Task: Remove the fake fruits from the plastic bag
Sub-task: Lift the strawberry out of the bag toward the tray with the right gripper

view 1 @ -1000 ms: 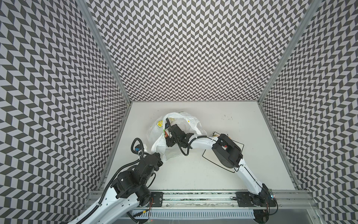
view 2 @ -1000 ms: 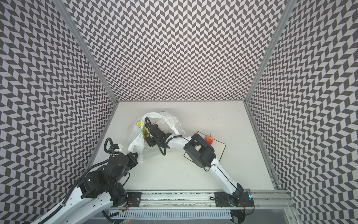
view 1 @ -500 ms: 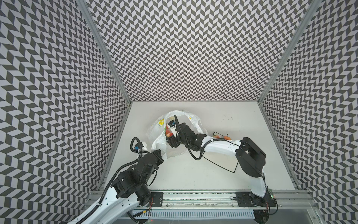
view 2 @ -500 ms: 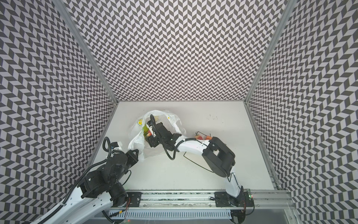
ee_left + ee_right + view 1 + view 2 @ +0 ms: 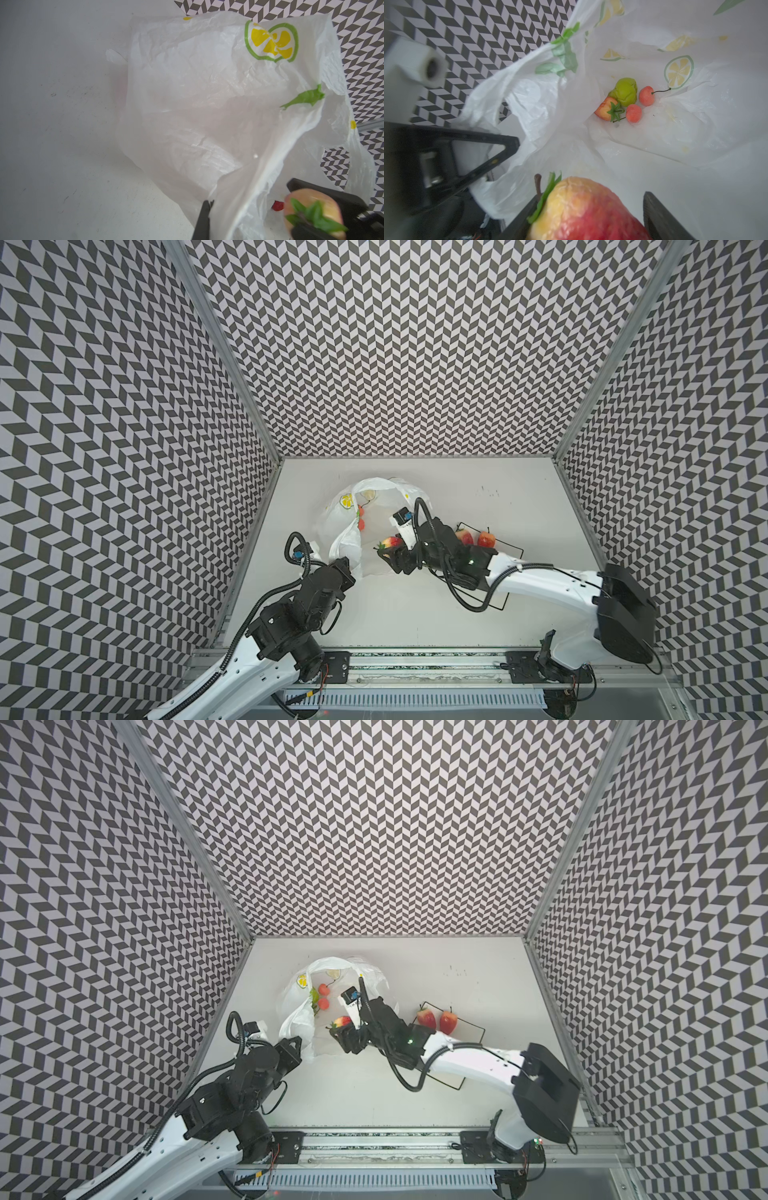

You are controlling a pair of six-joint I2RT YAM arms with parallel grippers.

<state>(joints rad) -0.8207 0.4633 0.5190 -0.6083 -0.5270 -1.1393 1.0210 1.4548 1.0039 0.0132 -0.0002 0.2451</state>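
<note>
Two red fruits (image 5: 427, 1018) sit on my square sheet (image 5: 468, 1031), my right gripper (image 5: 345, 1032) pinches a third fruit (image 5: 583, 209) at the mouth of the plastic bag (image 5: 197, 104), and my left gripper (image 5: 297, 1044) pinches its handle.

Looks like a robotics lab test cell rather than a home or shop. Closed in at nine, twelve and three o'clock by black-and-white chevron walls (image 5: 395, 344), joined by aluminium posts (image 5: 233, 364). Floored with a plain white tabletop (image 5: 415, 614). Fitted at six o'clock with an aluminium rail (image 5: 424, 668) carrying a left arm (image 5: 249, 672) and a right arm (image 5: 540, 585), cabling exposed.
</note>
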